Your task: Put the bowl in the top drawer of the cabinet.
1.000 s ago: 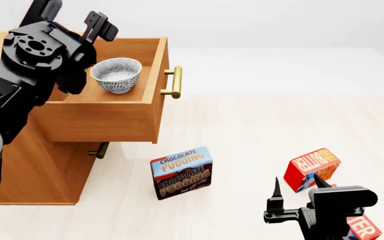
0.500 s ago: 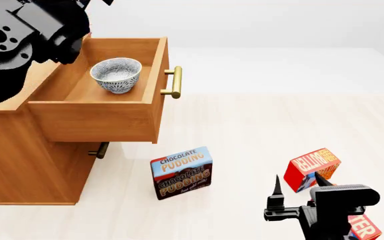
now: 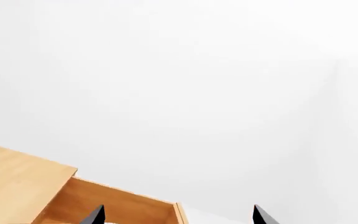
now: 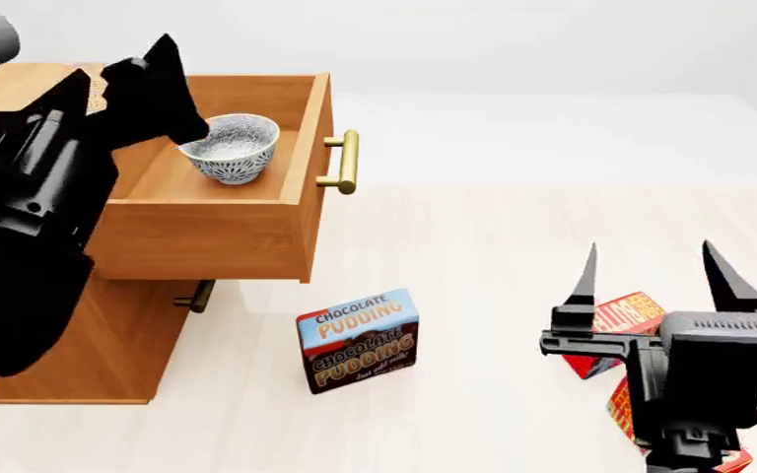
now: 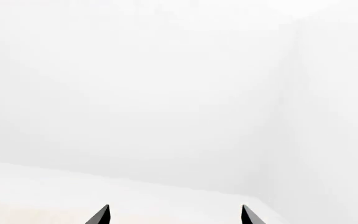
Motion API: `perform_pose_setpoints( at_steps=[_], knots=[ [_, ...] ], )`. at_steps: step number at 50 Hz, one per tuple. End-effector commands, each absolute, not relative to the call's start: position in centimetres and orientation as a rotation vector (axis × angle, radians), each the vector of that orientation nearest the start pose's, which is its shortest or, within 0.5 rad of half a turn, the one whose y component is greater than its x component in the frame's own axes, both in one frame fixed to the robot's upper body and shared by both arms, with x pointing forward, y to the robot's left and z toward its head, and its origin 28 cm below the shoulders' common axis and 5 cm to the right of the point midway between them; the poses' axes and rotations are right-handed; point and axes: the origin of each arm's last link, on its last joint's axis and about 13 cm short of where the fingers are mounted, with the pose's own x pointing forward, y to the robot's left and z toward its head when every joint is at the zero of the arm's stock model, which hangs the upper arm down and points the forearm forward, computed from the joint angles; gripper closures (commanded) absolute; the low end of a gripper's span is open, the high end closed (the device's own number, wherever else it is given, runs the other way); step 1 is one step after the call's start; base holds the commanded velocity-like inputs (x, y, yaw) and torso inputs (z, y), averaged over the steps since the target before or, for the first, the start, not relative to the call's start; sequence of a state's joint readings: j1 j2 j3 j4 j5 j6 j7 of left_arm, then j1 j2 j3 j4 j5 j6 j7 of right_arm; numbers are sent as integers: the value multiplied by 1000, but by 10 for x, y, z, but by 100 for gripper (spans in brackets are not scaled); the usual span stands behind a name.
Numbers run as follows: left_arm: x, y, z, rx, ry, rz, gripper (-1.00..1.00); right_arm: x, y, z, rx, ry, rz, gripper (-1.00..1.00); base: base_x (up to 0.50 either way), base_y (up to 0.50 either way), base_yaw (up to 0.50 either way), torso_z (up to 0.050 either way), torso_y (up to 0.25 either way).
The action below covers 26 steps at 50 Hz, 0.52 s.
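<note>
Bowl placement, near to far: right pincer (image 4: pixel 653 268), jaws spread and empty, above red boxes (image 4: pixel 625 317) on the floor; brown chocolate pudding box (image 4: pixel 359 340); light-brown wooden cabinet (image 4: pixel 76 335); small white patterned ceramic bowl (image 4: pixel 230 147) sitting upright inside the pulled-out top drawer (image 4: pixel 240 232); left pincer (image 3: pixel 175 215), jaws apart, empty.

A: Bowl?
B: The bowl (image 4: pixel 230 147) sits upright inside the top drawer (image 4: pixel 208 222), which is pulled out of the cabinet (image 4: pixel 83 335). Brass handle (image 4: pixel 340 163) on the drawer front.
A: Left gripper?
B: The left gripper (image 4: pixel 109 94) is just beside the bowl, over the drawer, fingers apart, nothing held.
A: Right?
B: The right gripper (image 4: pixel 654 266) is low, well apart from the cabinet, fingers spread, empty. Red boxes (image 4: pixel 622 315) behind it, partly hidden.
A: Floor?
B: Chocolate pudding box (image 4: pixel 359 340) stands near the cabinet, below the drawer front.
</note>
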<state>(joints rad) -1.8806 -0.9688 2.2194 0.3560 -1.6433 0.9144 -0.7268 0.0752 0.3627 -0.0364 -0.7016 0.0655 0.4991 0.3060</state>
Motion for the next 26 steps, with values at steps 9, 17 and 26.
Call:
perform_pose_setpoints(
  at_steps=[9, 17, 26],
  knots=[
    [170, 260, 230, -264, -641, -58, -100, 172, -121, 185, -291, -663, -246, -100, 0, 0, 0, 0, 0],
    [150, 264, 226, -242, -691, -44, -100, 165, -116, 188, -251, -755, -230, -100, 0, 0, 0, 0, 0],
    [144, 264, 212, -180, -745, -37, -100, 147, -113, 193, -303, -877, -273, -100, 0, 0, 0, 0, 0]
  ],
)
